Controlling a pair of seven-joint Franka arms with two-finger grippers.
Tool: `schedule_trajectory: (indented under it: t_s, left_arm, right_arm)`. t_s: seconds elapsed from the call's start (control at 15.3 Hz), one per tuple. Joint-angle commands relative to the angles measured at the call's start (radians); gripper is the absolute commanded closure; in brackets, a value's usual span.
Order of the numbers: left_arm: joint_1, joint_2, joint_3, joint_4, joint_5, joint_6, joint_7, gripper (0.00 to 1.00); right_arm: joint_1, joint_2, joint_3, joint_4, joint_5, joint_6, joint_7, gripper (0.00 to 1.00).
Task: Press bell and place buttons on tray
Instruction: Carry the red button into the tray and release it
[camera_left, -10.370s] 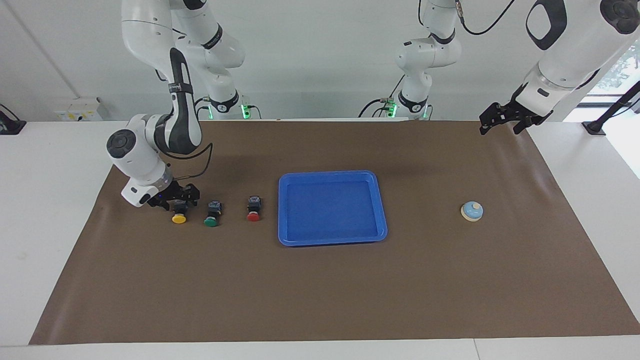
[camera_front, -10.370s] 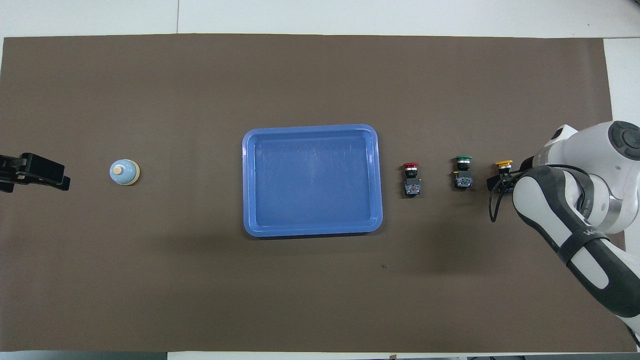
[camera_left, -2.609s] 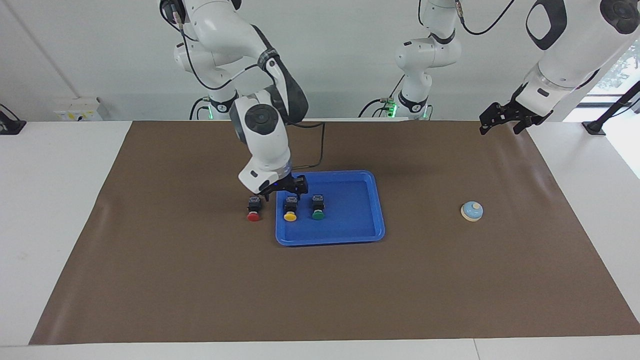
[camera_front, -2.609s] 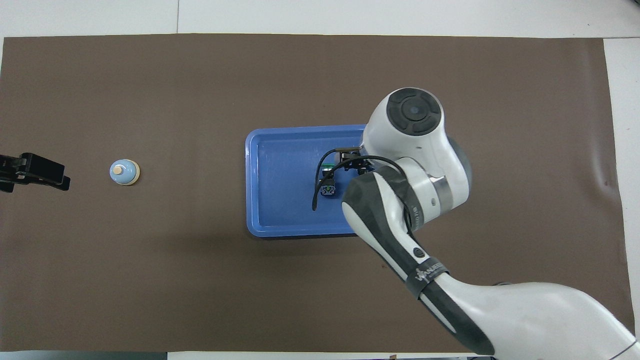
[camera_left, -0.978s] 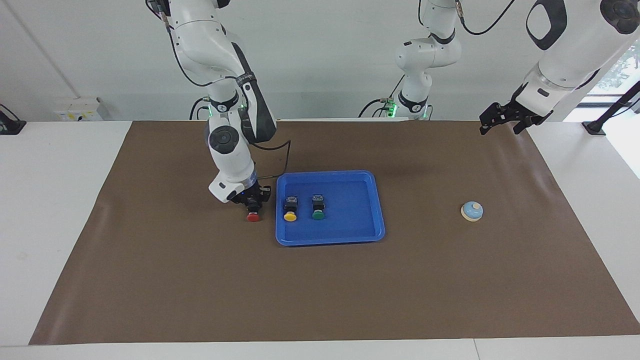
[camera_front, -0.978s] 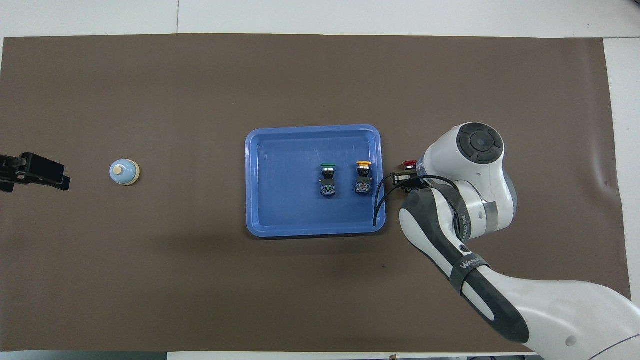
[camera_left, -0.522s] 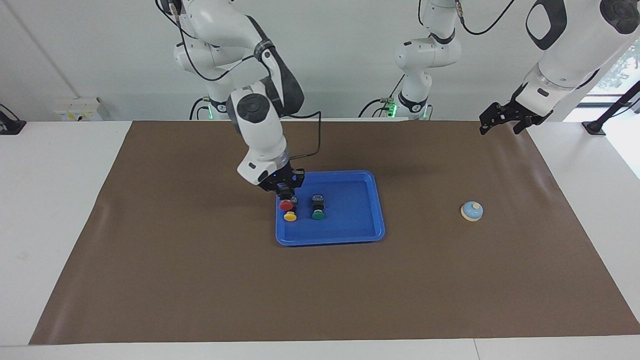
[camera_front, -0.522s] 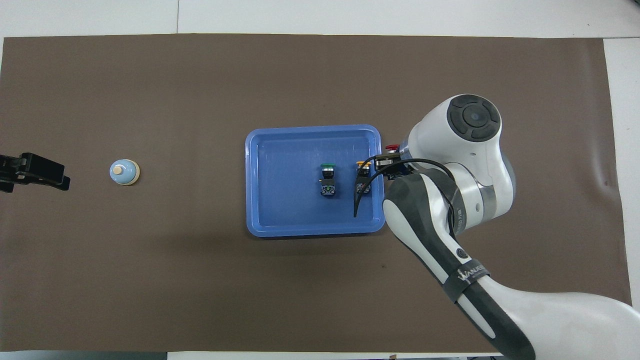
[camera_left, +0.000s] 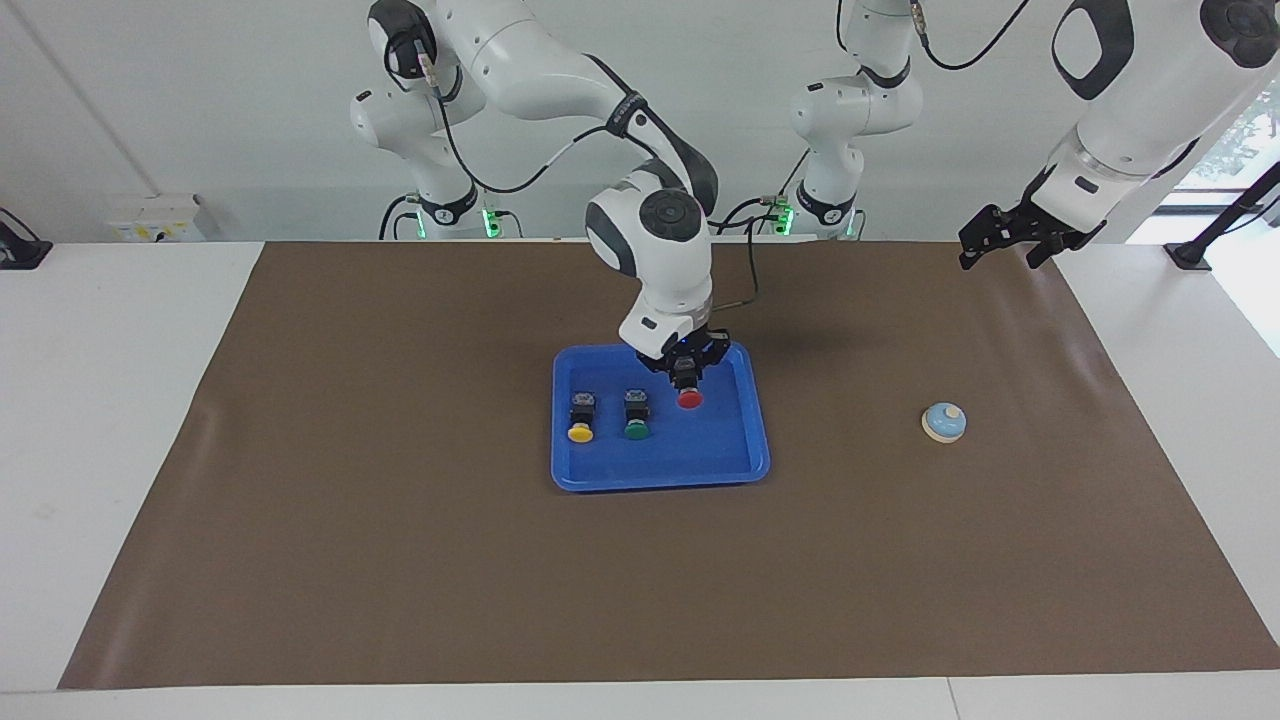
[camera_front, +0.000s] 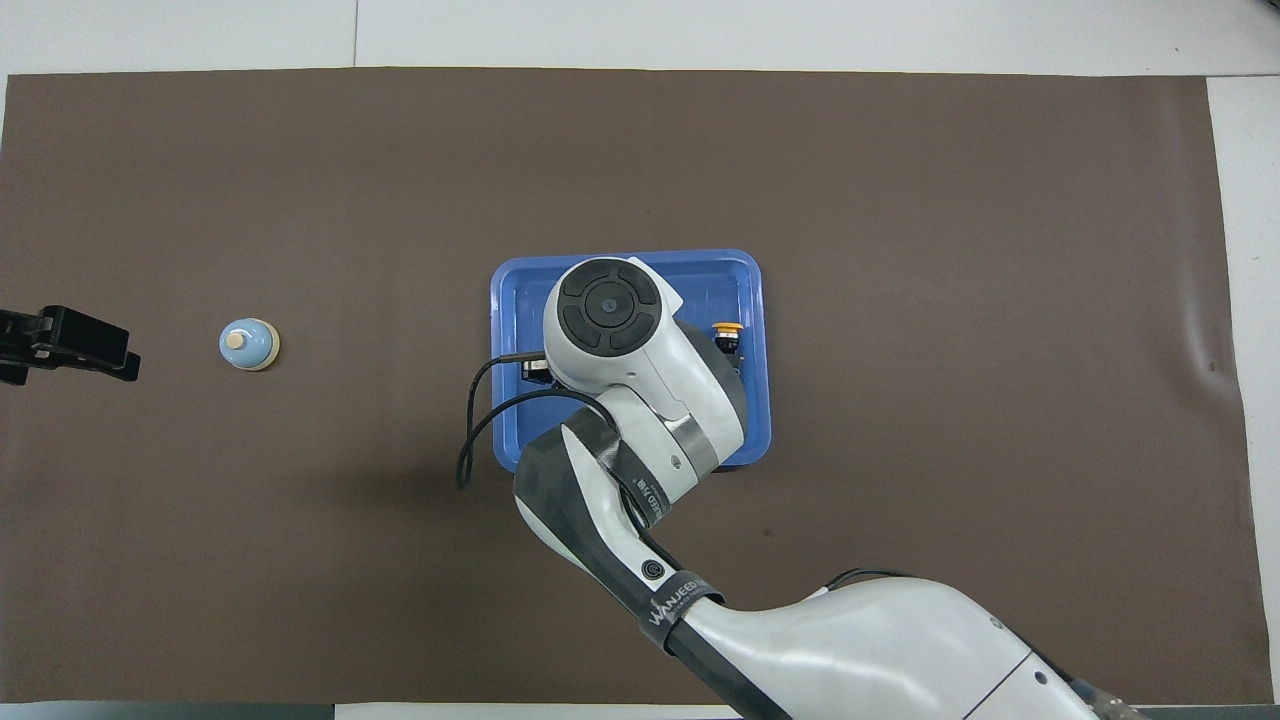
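Facing view: the right hand is pinching the red button, carried low over the blue tray. The yellow button and green button already lie inside. So the red one only needs setting down, I'd say. The bell sits toward the left arm's end of the worktop; the left hand waits spread, well apart from it.

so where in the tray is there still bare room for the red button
The right hand holds the red button over the tray, toward the left arm's end. That end is bare. The yellow button and green button crowd the right arm's end. The strip farthest from the robots is bare too.
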Motion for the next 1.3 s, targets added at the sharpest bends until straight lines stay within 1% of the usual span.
schedule_trajectory:
  t_s: [0.0,0.33,0.65,0.72,0.78,0.85,0.91,0.98,1.24]
  left_arm:
    - [-0.007,-0.004,0.007,0.010,0.009,-0.016,0.001,0.00]
    - [-0.009,-0.004,0.005,0.010,0.009,-0.016,0.000,0.00]
    - [-0.009,-0.004,0.007,0.010,0.009,-0.016,0.000,0.00]
    - [-0.007,-0.004,0.007,0.010,0.009,-0.016,0.001,0.00]
    - [-0.009,-0.004,0.007,0.010,0.009,-0.016,0.000,0.00]
    - [-0.007,-0.004,0.007,0.010,0.009,-0.016,0.000,0.00]
    - [-0.007,-0.004,0.007,0.010,0.009,-0.016,0.001,0.00]
    - [-0.009,-0.004,0.007,0.010,0.009,-0.016,0.001,0.00]
    - [-0.009,-0.004,0.007,0.010,0.009,-0.016,0.001,0.00]
  right_arm:
    - [-0.014,0.013,0.003,0.020,-0.013,0.015,0.006,1.00]
    - [-0.012,0.034,0.003,-0.003,-0.010,0.064,0.010,1.00]
    - [-0.010,0.039,0.005,-0.069,-0.004,0.138,0.010,1.00]
    - [-0.007,0.039,0.003,-0.076,-0.002,0.141,0.010,0.95]
    - [-0.007,0.039,0.003,-0.076,-0.001,0.140,0.011,0.86]
    - [-0.006,0.038,0.003,-0.076,-0.001,0.138,0.011,0.59]
    - [-0.004,0.038,0.003,-0.076,-0.001,0.135,0.013,0.26]
    - [-0.003,0.033,0.003,-0.075,-0.001,0.124,0.014,0.00]
    - [0.002,0.022,0.001,-0.024,-0.013,0.026,0.014,0.00]
